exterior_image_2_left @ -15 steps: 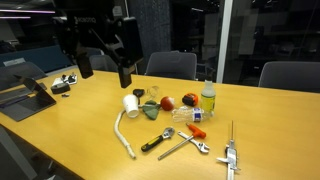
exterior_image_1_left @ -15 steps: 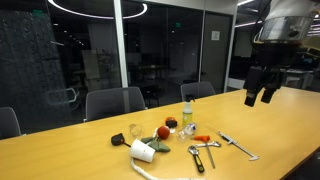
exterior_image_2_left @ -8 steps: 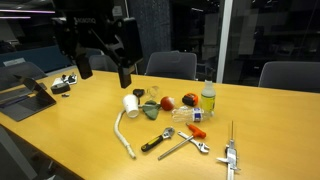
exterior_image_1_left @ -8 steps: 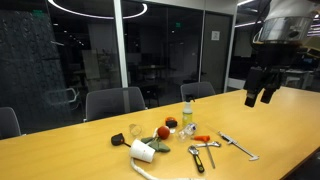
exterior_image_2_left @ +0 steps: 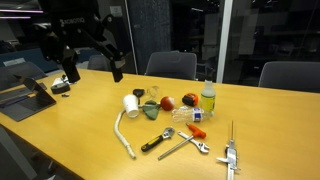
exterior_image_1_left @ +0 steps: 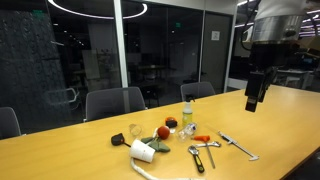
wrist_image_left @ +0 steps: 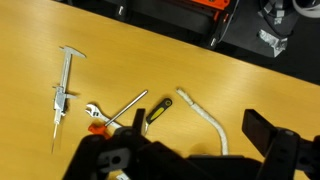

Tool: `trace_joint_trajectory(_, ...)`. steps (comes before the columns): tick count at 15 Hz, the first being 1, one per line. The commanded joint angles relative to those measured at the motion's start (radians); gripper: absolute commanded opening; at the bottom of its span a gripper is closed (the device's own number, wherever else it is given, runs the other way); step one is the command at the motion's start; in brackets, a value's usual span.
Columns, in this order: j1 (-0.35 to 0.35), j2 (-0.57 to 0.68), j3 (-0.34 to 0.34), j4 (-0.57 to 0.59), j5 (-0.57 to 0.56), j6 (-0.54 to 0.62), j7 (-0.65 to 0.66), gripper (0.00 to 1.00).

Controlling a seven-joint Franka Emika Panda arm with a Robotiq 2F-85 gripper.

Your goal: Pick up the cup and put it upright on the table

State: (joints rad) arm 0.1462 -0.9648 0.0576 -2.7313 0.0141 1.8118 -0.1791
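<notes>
The white cup (exterior_image_1_left: 143,151) lies on its side on the light-brown table (exterior_image_1_left: 60,150), in a cluster of small items. In the opposite exterior view the cup (exterior_image_2_left: 131,104) lies next to a white rope on the table (exterior_image_2_left: 270,120). My gripper (exterior_image_1_left: 257,90) hangs open and empty well above the table, far from the cup; it also shows in an exterior view (exterior_image_2_left: 93,70). In the wrist view my dark jaws (wrist_image_left: 190,160) are spread wide over the table (wrist_image_left: 150,60). The cup does not show there.
Round the cup lie a white rope (exterior_image_2_left: 124,133), a red apple (exterior_image_2_left: 167,102), a bottle of yellow liquid (exterior_image_2_left: 208,98), wrenches (exterior_image_2_left: 185,143), a caliper (exterior_image_2_left: 230,155) and a small clear glass (exterior_image_1_left: 136,130). A laptop (exterior_image_2_left: 25,95) sits at one end. Chairs line the far side.
My gripper has turned about its wrist and shifted sideways above the table. It stays open. Nothing on the table has moved.
</notes>
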Motion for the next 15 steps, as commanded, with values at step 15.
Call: trace_joint_trajectory(15,0.212,0.384,0.117,0.11,-0.025,0.52,-0.092,1.0)
